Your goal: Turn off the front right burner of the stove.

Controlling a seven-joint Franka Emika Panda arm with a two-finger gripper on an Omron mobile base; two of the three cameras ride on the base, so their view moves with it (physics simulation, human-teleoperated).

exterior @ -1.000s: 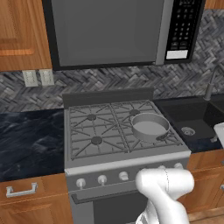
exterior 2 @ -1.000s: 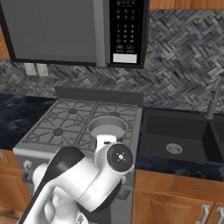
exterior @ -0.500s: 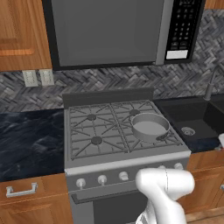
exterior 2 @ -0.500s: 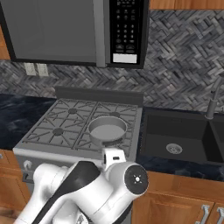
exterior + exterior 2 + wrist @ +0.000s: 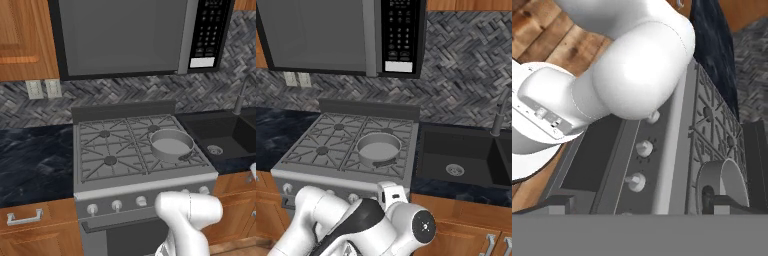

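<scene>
Along the front panel of the stove (image 5: 142,165) runs a row of small round silver knobs (image 5: 644,148), seen from the hand camera as three in a line beside the dark oven door (image 5: 597,160). My arm is folded low before the panel, so it covers part of the row in both base views. My claw (image 5: 637,202) looks along the panel from the right; only its two dark tips (image 5: 557,204) rise at the bottom of the hand view, standing wide apart with nothing between them.

The front right burner (image 5: 190,156) lies at the stove's front right corner, under the grate. A shallow metal pan (image 5: 171,143) sits on the right half of the grate, its handle pointing toward that corner, and hides most of that side; I cannot make out the burner cap itself, nor any flame.

To do this step well, I judge that I must first settle which knob serves the front right burner. No markings are legible, so the choice is uncertain; one of the knobs at the right end of the row is the likely one. I should bring the claw square to that knob's face, centre the tips on either side of it, close firmly on the rim, and only then rotate. Closing off-centre risks slipping off the small round knob or nudging its neighbour.
</scene>
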